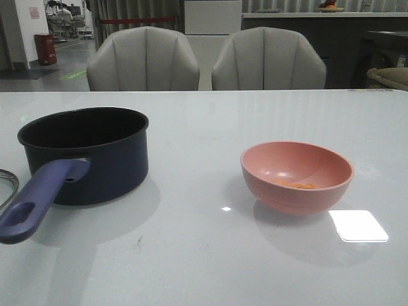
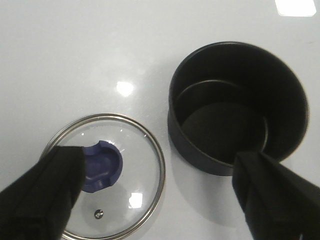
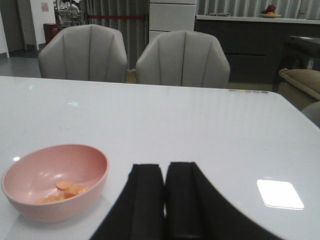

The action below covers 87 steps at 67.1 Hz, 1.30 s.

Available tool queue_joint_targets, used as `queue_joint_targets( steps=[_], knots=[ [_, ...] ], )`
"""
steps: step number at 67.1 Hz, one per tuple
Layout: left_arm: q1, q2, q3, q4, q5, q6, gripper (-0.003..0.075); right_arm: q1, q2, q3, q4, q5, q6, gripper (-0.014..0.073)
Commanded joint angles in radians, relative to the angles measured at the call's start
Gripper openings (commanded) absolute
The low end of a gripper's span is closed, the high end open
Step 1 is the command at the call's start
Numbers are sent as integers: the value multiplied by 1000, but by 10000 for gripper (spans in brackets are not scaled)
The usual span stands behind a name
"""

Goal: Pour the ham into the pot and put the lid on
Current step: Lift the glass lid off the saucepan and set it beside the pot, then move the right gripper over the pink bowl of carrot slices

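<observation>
The dark navy pot (image 1: 89, 153) stands at the left of the table, its purple-blue handle (image 1: 35, 204) pointing toward the front; its black inside is empty in the left wrist view (image 2: 235, 107). The glass lid (image 2: 112, 175) with its blue knob (image 2: 100, 165) lies flat beside the pot; only its rim shows at the front view's left edge (image 1: 5, 185). The ham (image 1: 296, 185) lies as small orange slivers in the pink bowl (image 1: 296, 175), also in the right wrist view (image 3: 62, 190). My left gripper (image 2: 160, 200) is open, high above lid and pot. My right gripper (image 3: 165, 172) is shut and empty, right of the bowl (image 3: 55, 180).
Two grey chairs (image 1: 204, 60) stand behind the table's far edge. A bright light reflection (image 1: 357, 225) lies on the glossy white table right of the bowl. Neither arm shows in the front view.
</observation>
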Motion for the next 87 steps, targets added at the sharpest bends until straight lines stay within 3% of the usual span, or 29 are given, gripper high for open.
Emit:
queue_joint_targets(
  steps=[1,24,38,47,55,74,87],
  knots=[
    [-45,-134,42,-6,-125,-1,637,1,-20,-6,-9,-88,-8,162],
    [-167,-589,312,48,-248,-1,637,1,-20,-6,-9,-88,-8,162],
    [-184,-800,462,73,-246,-1,637,1,-20,-6,-9,-93,-8,162],
    [-186,-911,532,73,-258,-1,637,1,-20,-6,-9,-182,-9,162],
    [-193,-949,564,73,-274,-1,637,1,-20,-17,-6,-245,-6,162],
    [-204,-952,567,67,-283,-1,637,1,201,-305,10,18,13,162],
    [-204,-952,567,67,-283,-1,637,1,320,-335,10,24,14,162]
  ],
)
